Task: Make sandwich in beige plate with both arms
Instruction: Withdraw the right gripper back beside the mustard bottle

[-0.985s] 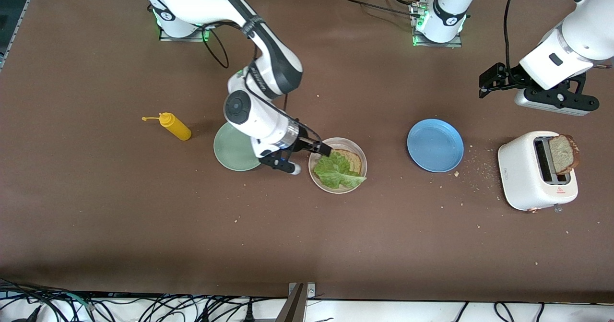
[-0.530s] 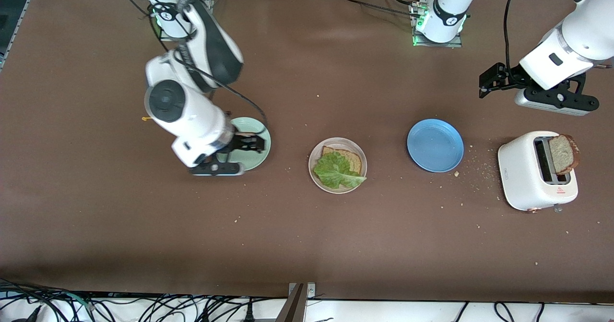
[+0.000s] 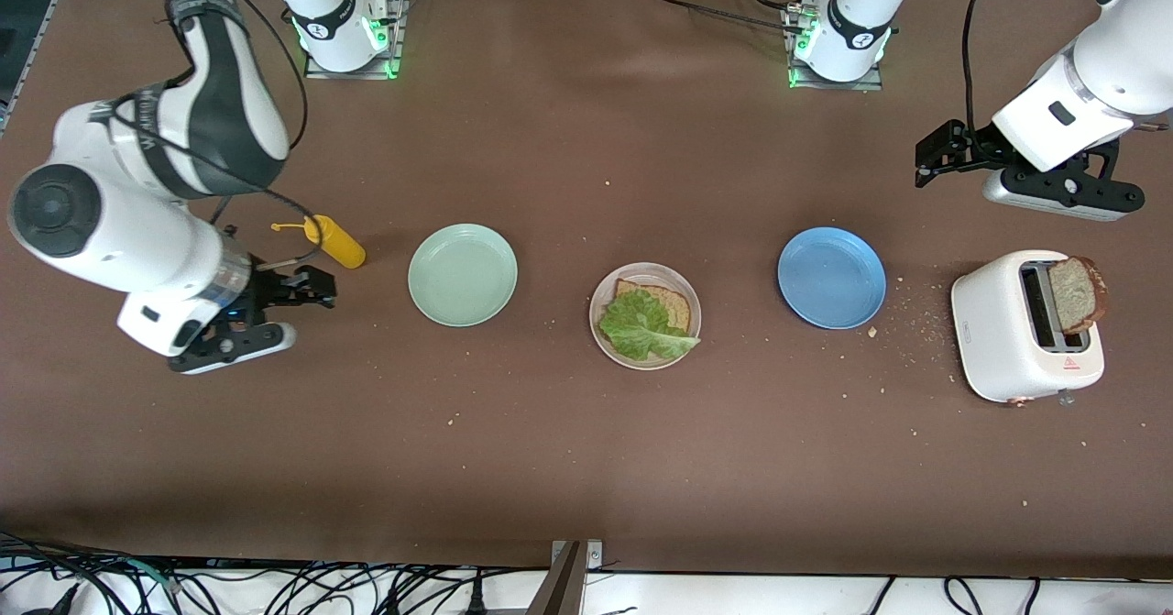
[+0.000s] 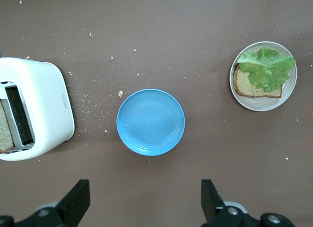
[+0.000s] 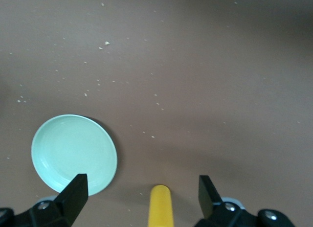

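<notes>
**Status.** The beige plate [image 3: 646, 270] sits at the middle of the front view, between the mint-green plate [image 3: 463, 275] and the blue plate [image 3: 831, 278]. It holds one bread slice [image 3: 674, 303] with the lettuce leaf [image 3: 641, 326] draped over it, so the sandwich lacks its top. The second slice [image 3: 1077, 294] stands upright in one slot of the toaster [image 3: 1008, 340], at the left arm's end of the table, with its upper half showing above the slot.

**Grippers.** My left gripper [image 3: 924, 161] hangs in the upper part of the frame, over the table near the toaster. Its fingers are spread wide and hold nothing. My right gripper [image 3: 316, 288] is still drawing back to the right arm's end of the table, just beside the yellow mustard bottle [image 3: 334, 241], also spread and empty.

**Step in hand (my judgement).** Fetch the toasted slice with the left gripper.

1. Centre the spread fingers over the exposed half of the slice, one finger to each flat face.
2. Descend only as far as the crust allows, and keep both fingertips off the toaster body.
3. Close gently, because the crumbs around the toaster suggest this bread breaks easily.
4. Lift straight up along the slot. A tilted pull could drag the toaster.
5. Carry the slice over the blue plate to the beige plate, turn it flat, and line it up with the lower slice.
6. Release it low so the lettuce stays under it.

Keep the right arm clear of the plate.
</notes>
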Robot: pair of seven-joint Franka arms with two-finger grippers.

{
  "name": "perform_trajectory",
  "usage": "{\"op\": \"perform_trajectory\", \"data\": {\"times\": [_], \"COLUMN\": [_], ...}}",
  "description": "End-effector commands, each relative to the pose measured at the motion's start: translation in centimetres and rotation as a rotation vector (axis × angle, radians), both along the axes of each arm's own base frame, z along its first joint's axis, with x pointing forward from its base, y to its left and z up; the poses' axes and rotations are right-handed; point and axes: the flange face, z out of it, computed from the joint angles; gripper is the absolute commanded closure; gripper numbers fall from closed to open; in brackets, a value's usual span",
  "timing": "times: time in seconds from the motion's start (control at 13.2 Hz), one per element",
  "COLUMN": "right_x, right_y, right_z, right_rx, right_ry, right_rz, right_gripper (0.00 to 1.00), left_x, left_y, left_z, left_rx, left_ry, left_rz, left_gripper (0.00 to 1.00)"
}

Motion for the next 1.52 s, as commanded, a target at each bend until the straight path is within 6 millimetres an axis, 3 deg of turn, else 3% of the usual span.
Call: {"op": "perform_trajectory", "data": {"times": [0.0,0.3,0.68,1.44], "right_x": [-1.4,-2.2,-1.9,-2.0], "right_y": [0.4,-2.3,-2.1,-2.7], "right_z": [0.4,2.3,3.3,3.0], "right_rx": [-0.022,-0.040,-0.048,-0.050], "right_ry": [0.035,0.071,0.037,0.054], "right_rz": [0.027,-0.012,-0.006,-0.022], "right_gripper": [0.00,0.00,0.00,0.00], "left_x": [0.2,0.2,0.2,0.2], "left_y": [-0.1,-0.1,-0.1,-0.1], "left_z": [0.5,0.5,0.5,0.5], "left_rx": [-0.012,-0.012,-0.012,-0.012], "left_ry": [0.006,0.006,0.006,0.009], "left_rz": [0.001,0.001,0.001,0.002], "left_gripper": [0.00,0.00,0.00,0.00]}}
